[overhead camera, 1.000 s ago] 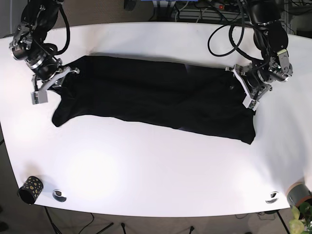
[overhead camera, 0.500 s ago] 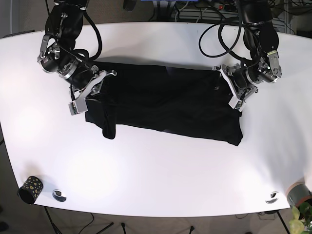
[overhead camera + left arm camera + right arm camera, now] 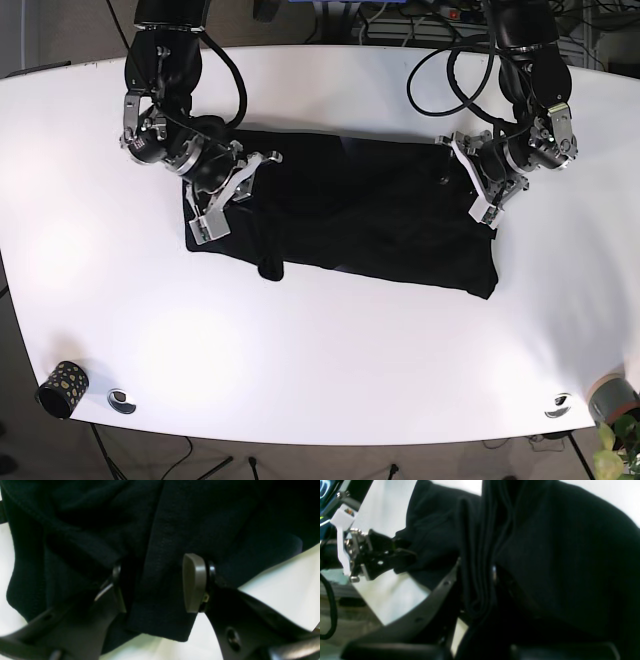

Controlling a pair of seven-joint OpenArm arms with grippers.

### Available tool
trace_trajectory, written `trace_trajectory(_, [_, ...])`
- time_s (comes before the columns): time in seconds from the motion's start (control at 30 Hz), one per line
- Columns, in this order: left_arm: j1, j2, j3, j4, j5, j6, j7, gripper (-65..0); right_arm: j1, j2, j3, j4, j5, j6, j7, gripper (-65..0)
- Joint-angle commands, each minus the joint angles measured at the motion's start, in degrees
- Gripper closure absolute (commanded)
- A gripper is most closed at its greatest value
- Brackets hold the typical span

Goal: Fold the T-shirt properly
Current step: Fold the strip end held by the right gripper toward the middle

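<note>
Two claws, left claw (image 3: 478,180) and right claw (image 3: 232,186), are at one black T-shirt (image 3: 360,215); only right claw pinches it.

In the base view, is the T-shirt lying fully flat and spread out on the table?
No. The T-shirt is bunched and folded over at the end held by the right claw, with a fold of fabric hanging toward the table front.

Right claw (image 3: 232,188) has travelled inward along the bench (image 3: 320,350) from the far end, carrying its gripped end of the T-shirt (image 3: 380,215) over the garment's body. Shirt's spread is now shorter on that side, with a folded flap hanging near the front edge. Left claw (image 3: 478,180) shifted slightly inward earlier.
</note>
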Motion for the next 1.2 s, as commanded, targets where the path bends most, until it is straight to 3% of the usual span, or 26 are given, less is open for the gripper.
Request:
trace_trajectory(0.0, [0.88, 0.20, 0.41, -0.63, 2.04, -0.28, 4.43, -27.8, 1.16, 0.28, -0.73, -1.15, 1.29, 0.05, 2.32, -6.3])
trace_trajectory(0.23, [0.88, 0.11, 0.32, -0.63, 2.04, -0.28, 4.43, -27.8, 2.39, 0.37, -1.34, -5.73, 1.20, 0.05, 2.85, -36.3])
trace_trajectory(0.47, [0.79, -0.06, 0.32, -0.63, 2.04, -0.28, 4.43, -27.8, 3.27, 1.68, -9.78, -2.56, 1.20, -0.04, 2.85, -62.8])
trace_trajectory(0.63, [-0.09, -0.06, 0.32, -0.28, 1.87, -0.28, 4.43, -27.8, 2.48, 2.04, -8.46, 1.66, 1.20, -0.04, 2.85, -61.5])
trace_trajectory(0.97, [-3.60, -0.77, 0.06, 2.89, 1.69, -0.28, 4.52, -27.8, -0.60, 9.16, -3.80, 3.68, 1.03, -0.04, 2.85, -52.3])
trace_trajectory(1.17, [-4.75, -0.59, 0.06, 9.48, 1.60, -0.28, 4.52, -28.1, 0.11, 9.95, 0.50, -0.71, -5.92, 0.14, 2.85, -48.4])
